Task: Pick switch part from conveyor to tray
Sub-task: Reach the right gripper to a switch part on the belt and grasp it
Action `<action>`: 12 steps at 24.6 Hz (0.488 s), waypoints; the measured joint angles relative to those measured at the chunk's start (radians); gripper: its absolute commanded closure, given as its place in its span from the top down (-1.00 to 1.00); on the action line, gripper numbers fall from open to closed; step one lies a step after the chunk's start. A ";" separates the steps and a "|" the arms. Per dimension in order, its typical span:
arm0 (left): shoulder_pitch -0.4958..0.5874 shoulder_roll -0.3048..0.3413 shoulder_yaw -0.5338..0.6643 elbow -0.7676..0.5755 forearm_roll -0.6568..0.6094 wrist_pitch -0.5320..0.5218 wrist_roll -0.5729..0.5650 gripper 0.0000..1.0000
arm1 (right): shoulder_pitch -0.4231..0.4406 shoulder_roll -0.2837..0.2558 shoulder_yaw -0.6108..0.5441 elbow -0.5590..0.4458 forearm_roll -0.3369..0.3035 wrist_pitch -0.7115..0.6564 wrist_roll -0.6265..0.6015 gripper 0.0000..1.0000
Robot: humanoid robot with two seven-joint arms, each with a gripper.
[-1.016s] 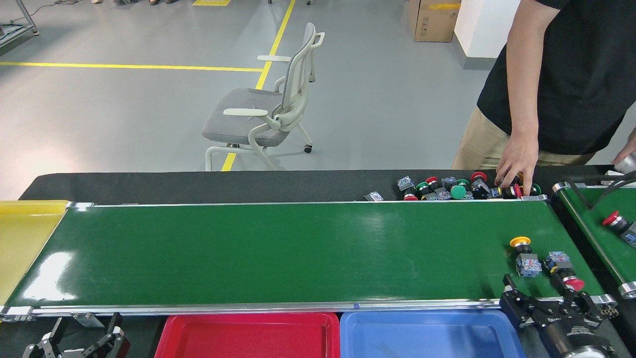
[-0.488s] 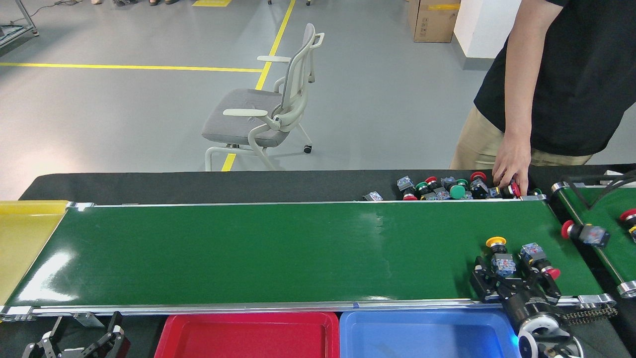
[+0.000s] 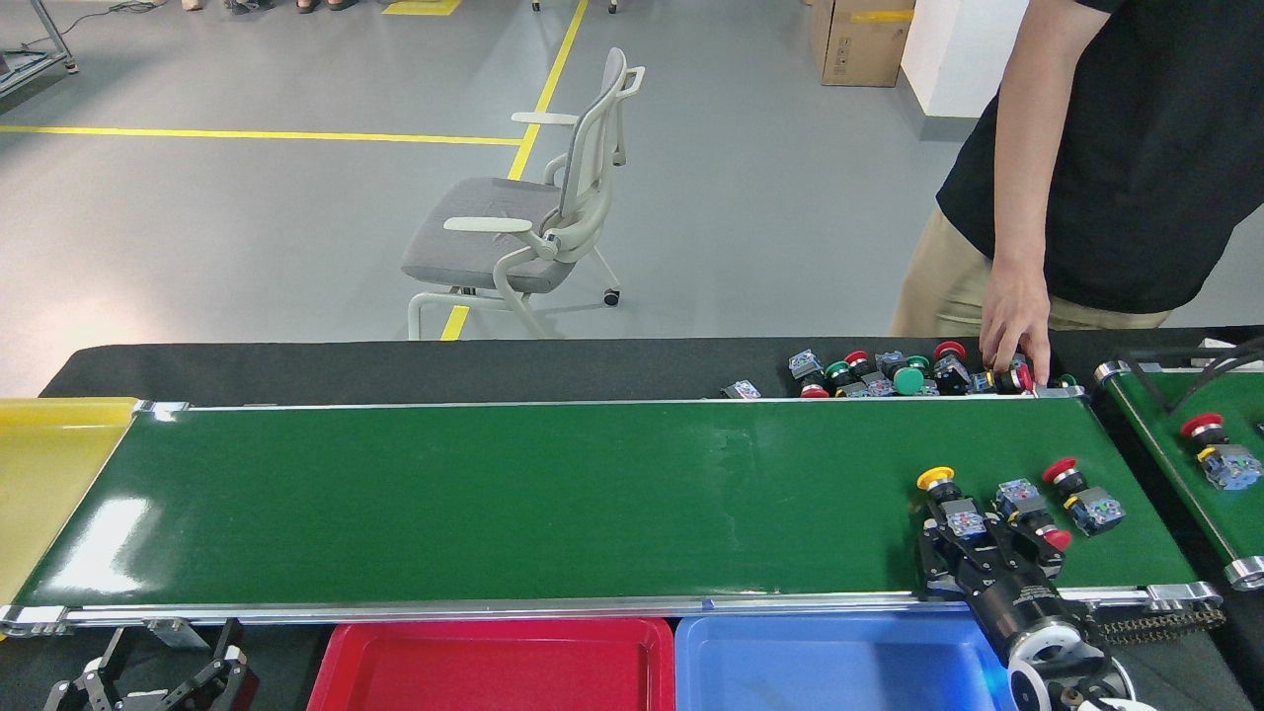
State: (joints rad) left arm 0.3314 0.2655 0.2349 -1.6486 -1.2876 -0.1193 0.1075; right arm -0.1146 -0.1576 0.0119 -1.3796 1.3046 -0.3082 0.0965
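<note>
Nearest me, below my right gripper (image 3: pixel 990 538), sit the two catch trays: the blue tray (image 3: pixel 839 664) straight under my wrist and the red tray (image 3: pixel 499 664), where the part belongs, further along on my left side. They sit just beneath the conveyor's near rail, so I judge a lifted part only has to come back over the edge and down. My left gripper (image 3: pixel 158 681) waits low beside the red tray, well apart from any part; its fingers (image 3: pixel 225 671) look spread, holding nothing.

My right gripper reaches over the near rail onto the conveyor (image 3: pixel 553 494), angled so its dark fingers (image 3: pixel 938 553) straddle what the belt brings. Between and just ahead of them lie two switch parts: the yellow-capped switch (image 3: pixel 946 497) at my left finger and a red-capped switch (image 3: pixel 1032 513) at my right finger, both on their sides. The fingers are around this pair, but I cannot tell whether either is pinched. My guess is that I was set wide so that the part would land inside the gap.

A second red-capped switch (image 3: pixel 1078 494) lies just beyond my right finger, close enough to get nudged.

Further off, across the belt, a pile of spare switches (image 3: pixel 889 377) rests on the black cloth, with a person's hand (image 3: pixel 1012 331) on it, presumably feeding the line. The side belt (image 3: pixel 1200 474) to my right carries another red switch (image 3: pixel 1217 454).
</note>
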 measured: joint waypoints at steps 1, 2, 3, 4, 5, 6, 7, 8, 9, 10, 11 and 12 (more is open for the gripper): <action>0.000 0.000 0.000 0.000 0.000 0.000 0.000 1.00 | 0.008 0.000 0.024 -0.030 0.000 -0.059 -0.015 -0.89; 0.000 0.000 0.000 0.000 0.000 0.000 0.000 1.00 | 0.020 0.000 0.060 -0.068 0.002 -0.130 -0.030 -0.87; 0.000 0.000 0.000 0.000 0.000 0.000 0.000 1.00 | 0.030 0.000 0.102 -0.097 0.004 -0.191 -0.035 -0.86; 0.000 0.000 0.000 0.000 0.000 -0.001 0.000 1.00 | 0.036 0.000 0.156 -0.126 0.007 -0.259 -0.037 -0.83; 0.000 0.000 0.000 0.000 0.000 -0.003 0.000 1.00 | 0.037 0.000 0.209 -0.147 0.012 -0.300 -0.041 -0.69; 0.000 0.000 0.001 0.000 0.000 -0.005 0.001 1.00 | 0.036 0.001 0.273 -0.160 0.024 -0.337 -0.044 -0.43; 0.000 0.000 0.001 0.000 0.000 -0.006 0.001 1.00 | 0.036 0.012 0.345 -0.165 0.055 -0.358 -0.045 0.10; 0.000 0.000 0.002 0.000 0.000 -0.008 0.001 1.00 | 0.037 0.042 0.401 -0.162 0.087 -0.370 -0.046 0.50; 0.000 0.000 0.002 0.000 0.000 -0.009 0.002 1.00 | 0.037 0.083 0.434 -0.155 0.130 -0.375 -0.048 0.77; 0.000 0.000 0.002 0.000 0.000 -0.011 0.002 1.00 | 0.037 0.131 0.456 -0.145 0.160 -0.374 -0.051 1.00; -0.001 0.000 0.002 0.000 0.000 -0.012 0.002 1.00 | 0.037 0.162 0.463 -0.135 0.176 -0.370 -0.056 1.00; -0.002 0.000 0.003 0.000 0.000 -0.013 0.003 1.00 | 0.037 0.177 0.466 -0.128 0.183 -0.366 -0.059 1.00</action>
State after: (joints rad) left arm 0.3297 0.2656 0.2376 -1.6483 -1.2876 -0.1321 0.1101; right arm -0.0779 0.0199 0.4780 -1.5081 1.4873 -0.6738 0.0378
